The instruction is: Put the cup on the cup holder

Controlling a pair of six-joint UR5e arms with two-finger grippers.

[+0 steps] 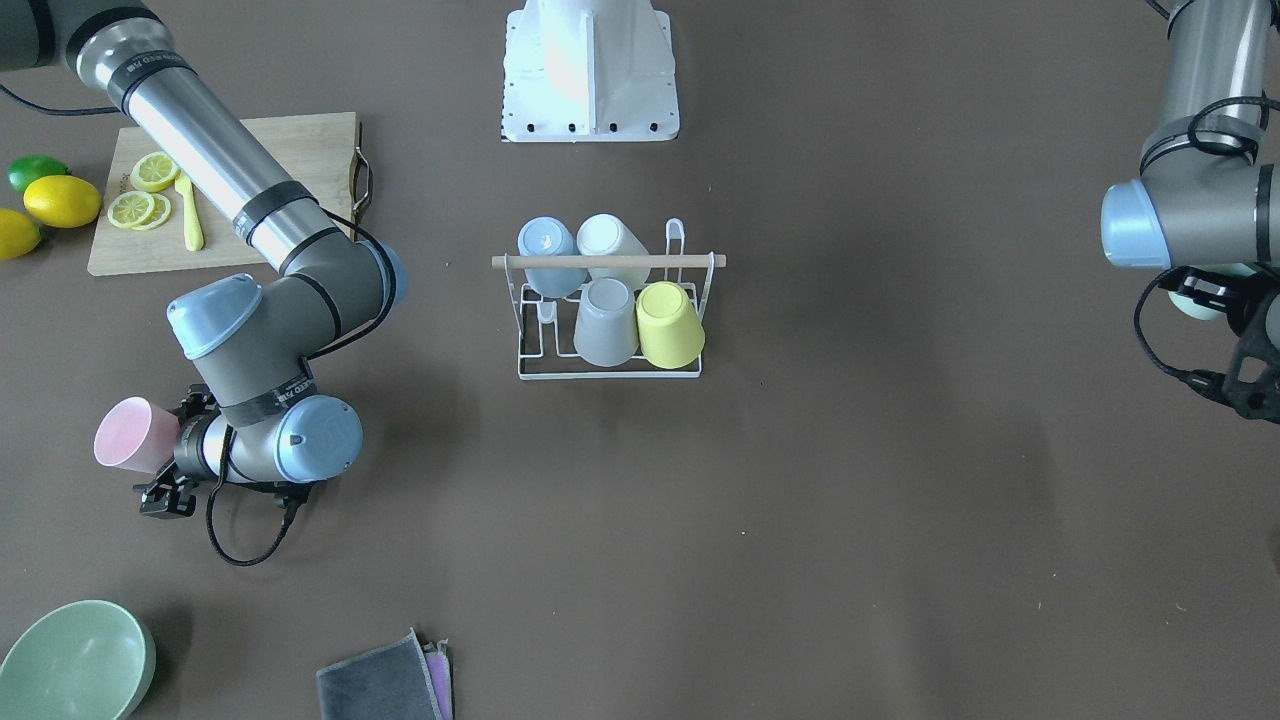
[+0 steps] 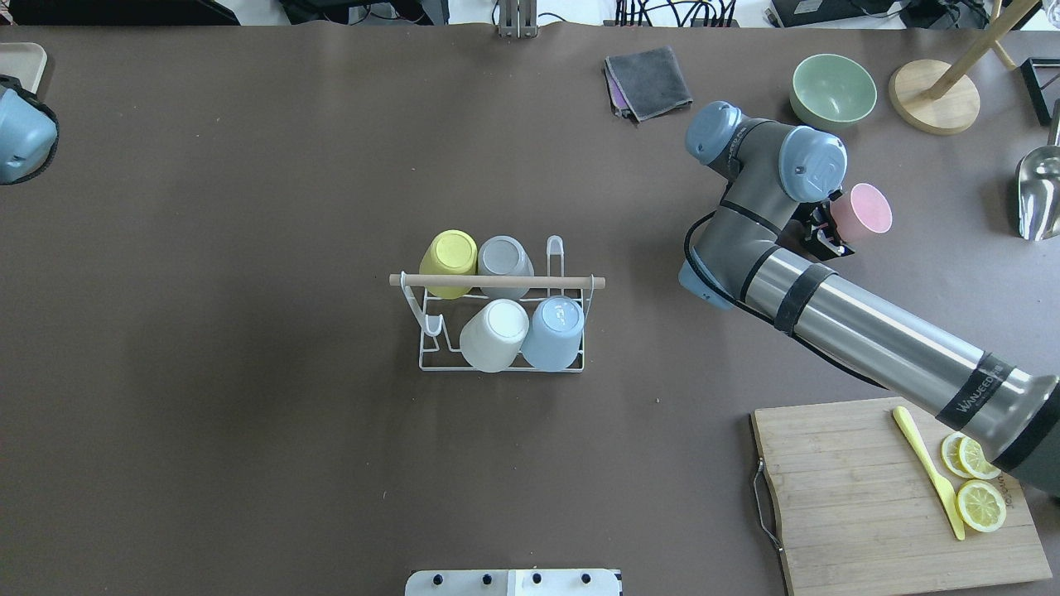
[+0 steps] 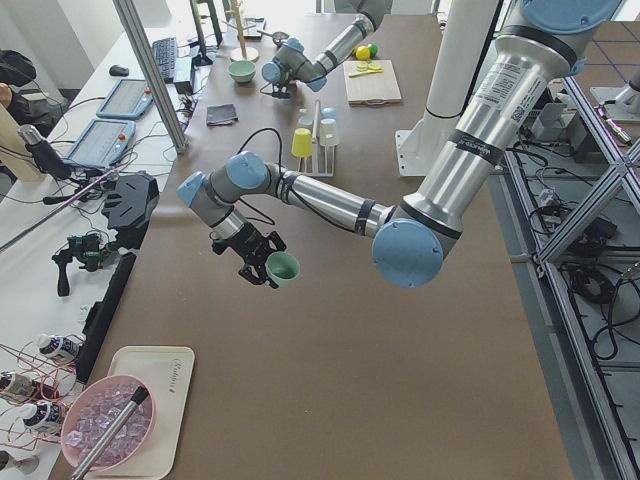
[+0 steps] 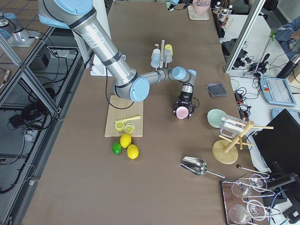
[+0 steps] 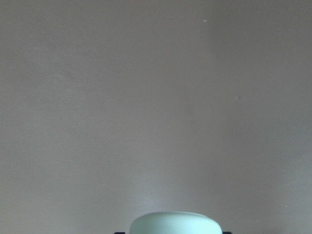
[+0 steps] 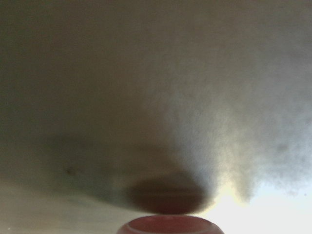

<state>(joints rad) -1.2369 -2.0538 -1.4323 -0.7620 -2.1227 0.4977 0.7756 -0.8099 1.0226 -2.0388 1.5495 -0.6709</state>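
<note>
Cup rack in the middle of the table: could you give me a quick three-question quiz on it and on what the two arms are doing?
1. How many cups sit upside down on the rack?
2. True or false: the right hand holds a pink cup.
3. What colour is the cup in the left hand? A yellow, B pale green, C blue.
Key: 1 four; 2 false; 3 B.
</note>
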